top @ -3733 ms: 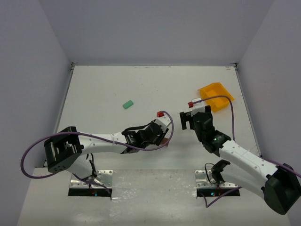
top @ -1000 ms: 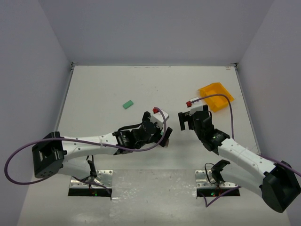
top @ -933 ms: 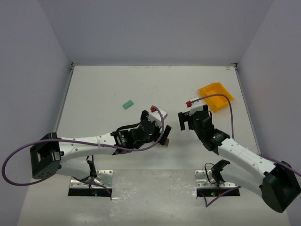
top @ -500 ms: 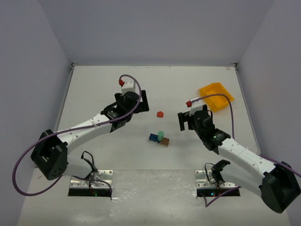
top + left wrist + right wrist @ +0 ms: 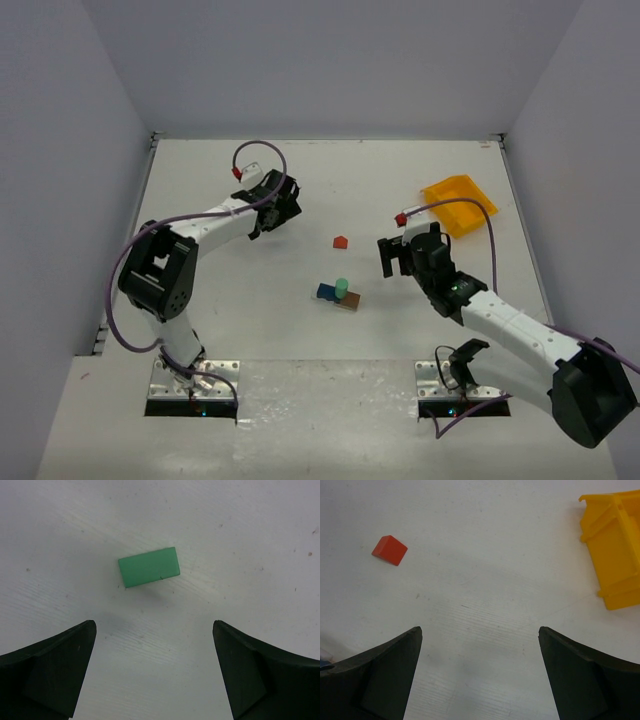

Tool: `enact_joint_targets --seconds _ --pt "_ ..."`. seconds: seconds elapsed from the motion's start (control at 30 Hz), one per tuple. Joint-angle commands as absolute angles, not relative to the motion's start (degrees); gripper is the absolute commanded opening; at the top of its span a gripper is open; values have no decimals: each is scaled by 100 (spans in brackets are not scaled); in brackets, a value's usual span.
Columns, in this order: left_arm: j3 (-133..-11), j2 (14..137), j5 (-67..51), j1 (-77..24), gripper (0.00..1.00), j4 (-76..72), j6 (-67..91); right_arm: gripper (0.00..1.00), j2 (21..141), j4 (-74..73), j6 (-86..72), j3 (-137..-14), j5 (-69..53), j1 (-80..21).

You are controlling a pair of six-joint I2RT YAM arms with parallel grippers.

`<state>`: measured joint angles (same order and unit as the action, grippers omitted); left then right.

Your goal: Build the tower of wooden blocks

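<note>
A flat green block (image 5: 149, 567) lies on the white table just ahead of my left gripper (image 5: 154, 625), which hovers over it open and empty. In the top view the left gripper (image 5: 279, 211) covers that block. Mid-table, a blue block (image 5: 326, 291), a mint green cylinder (image 5: 341, 287) and a brown block (image 5: 349, 302) sit pressed together. A red roof-shaped block (image 5: 340, 242) lies alone behind them, and the red block (image 5: 389, 550) also shows ahead-left of my right gripper (image 5: 480, 628). The right gripper (image 5: 395, 258) is open and empty, to the right of the cluster.
A yellow plastic bin (image 5: 458, 203) sits at the back right, and the yellow bin (image 5: 615, 547) also shows at the right edge of the right wrist view. Grey walls close the table on three sides. Both arm bases stand at the near edge.
The left arm has swung from over the block cluster to the back left, above the green block, uncovering the blue, mint and brown blocks. The right arm has barely moved.
</note>
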<state>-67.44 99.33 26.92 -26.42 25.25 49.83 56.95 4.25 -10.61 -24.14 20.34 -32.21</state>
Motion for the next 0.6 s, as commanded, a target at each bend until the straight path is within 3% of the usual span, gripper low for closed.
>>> enact_joint_targets --seconds 0.0,0.57 --pt "-7241 10352 2789 -2482 100 2855 5601 99 5720 712 -1168 -2679 2043 -3140" --pt "-7735 11110 3501 -2373 100 3290 6741 99 5845 721 -1178 -2707 1986 -3055"
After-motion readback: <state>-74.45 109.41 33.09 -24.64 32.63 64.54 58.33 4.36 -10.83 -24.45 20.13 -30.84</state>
